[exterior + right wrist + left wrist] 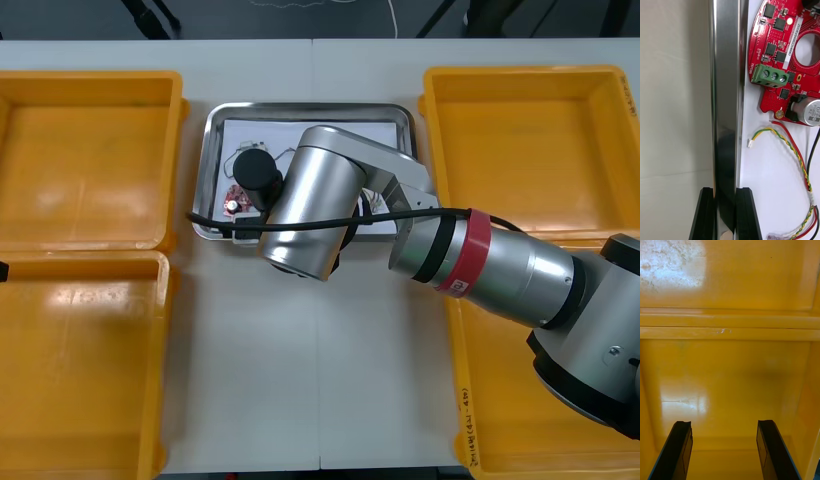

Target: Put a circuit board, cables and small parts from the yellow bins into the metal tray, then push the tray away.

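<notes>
The metal tray [312, 110], white inside, sits between the yellow bins. My right arm reaches across its near edge, and the right gripper [240, 232] is at about the middle of that edge. In the right wrist view the right gripper [725, 189] is shut on the tray's shiny rim [728, 75], one finger on each side. Inside the tray lie a round red circuit board [790, 56] [235, 200], a red and yellow cable [790, 144] and a black cable [813, 150]. The left gripper [724, 423] hangs open over a bare bin floor [730, 390].
Two yellow bins stand at the left [85, 160] [80, 360] and two at the right [530, 140] [500, 440]; all look bare inside. Their adjoining rims [730, 326] cross the left wrist view. Bare table [310, 370] lies in front of the tray.
</notes>
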